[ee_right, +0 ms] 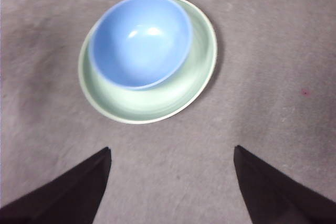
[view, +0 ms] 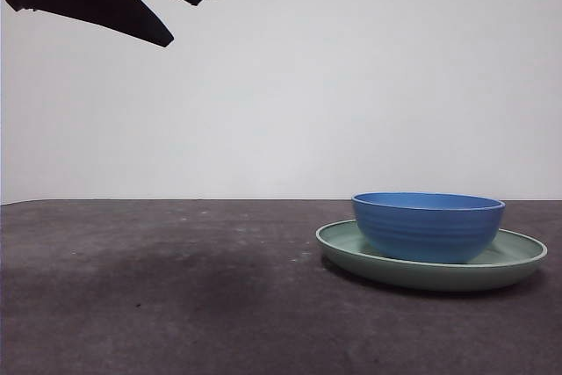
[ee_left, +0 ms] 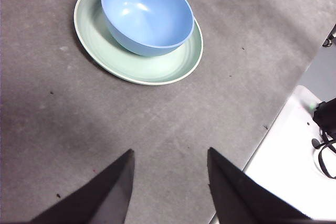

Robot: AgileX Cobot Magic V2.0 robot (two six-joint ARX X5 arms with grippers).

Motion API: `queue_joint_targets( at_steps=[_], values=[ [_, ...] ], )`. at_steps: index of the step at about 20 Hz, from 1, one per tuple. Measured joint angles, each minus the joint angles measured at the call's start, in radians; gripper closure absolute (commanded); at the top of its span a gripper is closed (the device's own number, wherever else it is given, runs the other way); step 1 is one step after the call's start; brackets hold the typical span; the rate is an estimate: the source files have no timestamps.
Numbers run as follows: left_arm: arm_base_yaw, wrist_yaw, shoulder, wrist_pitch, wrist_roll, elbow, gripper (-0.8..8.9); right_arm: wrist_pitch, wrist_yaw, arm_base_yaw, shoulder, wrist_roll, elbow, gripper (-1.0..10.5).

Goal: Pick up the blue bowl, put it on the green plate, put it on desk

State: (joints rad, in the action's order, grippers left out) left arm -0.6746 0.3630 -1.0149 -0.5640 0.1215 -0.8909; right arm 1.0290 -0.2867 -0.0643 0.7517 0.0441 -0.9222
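1. Two grippers hang above the desk (view: 176, 305), both with jaws spread and holding nothing: the left gripper (ee_left: 169, 174) and the right gripper (ee_right: 172, 174).
2. Ahead of each sits the blue bowl (view: 428, 227), upright and off-centre inside the green plate (view: 369, 256).
3. Plate rests flat on the desk, well apart from both grippers.

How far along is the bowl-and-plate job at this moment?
Not started yet: the glossy round blue bowl sits on the wide pale green plate, which rests on the dark grey desk. In hand: nothing; the left gripper and right gripper are both open and empty above the desk. Left: possibly setting the bowl back on the desk.
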Motion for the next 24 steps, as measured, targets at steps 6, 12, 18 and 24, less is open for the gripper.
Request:
queue_joint_targets(
  at_steps=[6, 12, 18, 24],
  values=[
    [0.0, 0.0, 0.0, 0.0, 0.0, 0.0, 5.91, -0.18, -0.001, 0.008, 0.19, 0.045, 0.061, 5.8],
    [0.0, 0.0, 0.0, 0.0, 0.0, 0.0, 5.91, -0.386, 0.0, 0.038, 0.459, 0.058, 0.076, 5.9],
    [0.0, 0.0, 0.0, 0.0, 0.0, 0.0, 5.91, -0.513, -0.015, 0.037, 0.672, 0.058, 0.076, 6.5],
    [0.0, 0.0, 0.0, 0.0, 0.0, 0.0, 5.91, -0.593, -0.051, 0.037, 0.773, 0.059, 0.076, 7.3]
  ],
)
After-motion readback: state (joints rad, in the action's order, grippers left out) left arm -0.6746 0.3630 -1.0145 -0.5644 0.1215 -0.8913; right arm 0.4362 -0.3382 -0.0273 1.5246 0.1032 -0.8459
